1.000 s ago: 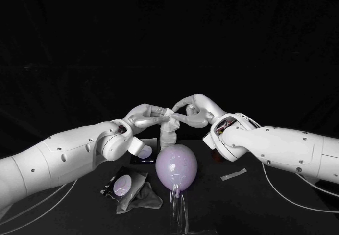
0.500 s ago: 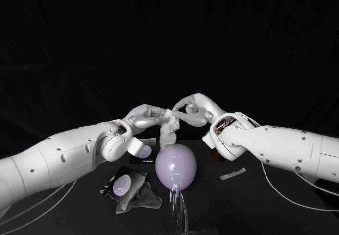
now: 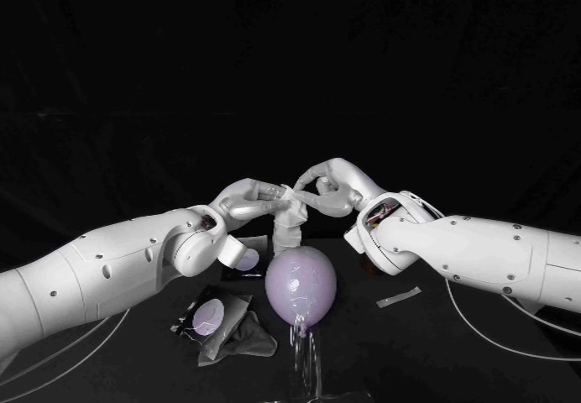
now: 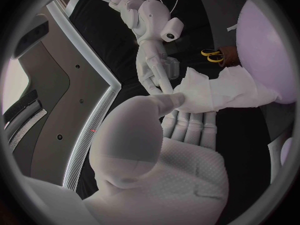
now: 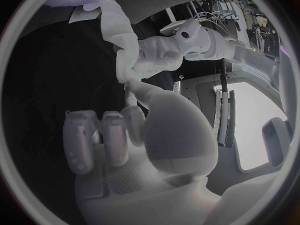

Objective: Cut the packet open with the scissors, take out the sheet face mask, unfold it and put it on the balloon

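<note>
Left hand [image 3: 257, 201] is raised above the middle of the black table [image 3: 436, 357], pinching the top of the sheet face mask [image 3: 288, 227] between its thumb and fingers. In the left wrist view the thumb presses the white folded sheet against the fingers beneath it. The right hand [image 3: 333, 189] faces it, close beside, with thumb and a finger curved into a ring. The thumb tip meets the same upper edge of the mask and a fingertip touches its corner, so this hand pinches it too, while its other fingers are curled in, apart from the sheet.

The mask is still mostly folded into a narrow band. It hangs down from the two hands, and its lower end touches the far end of the balloon [image 3: 300, 285]. The pale lilac balloon sits on the table below the hands, between the two forearms. Something clear and glinting shows under its near end; I cannot tell what it is.

The dark packet [image 3: 213, 317] lies flat on the table on the robot's left of the balloon, with a crumpled grey piece [image 3: 251, 337] against it. A second dark packet [image 3: 249, 259] lies farther back, partly hidden behind the left wrist. A thin cut-off strip [image 3: 399, 298] lies on the robot's right of the balloon, well apart from it. The yellow-handled scissors [image 4: 212, 56] stand in a brown holder beside the balloon.
</note>
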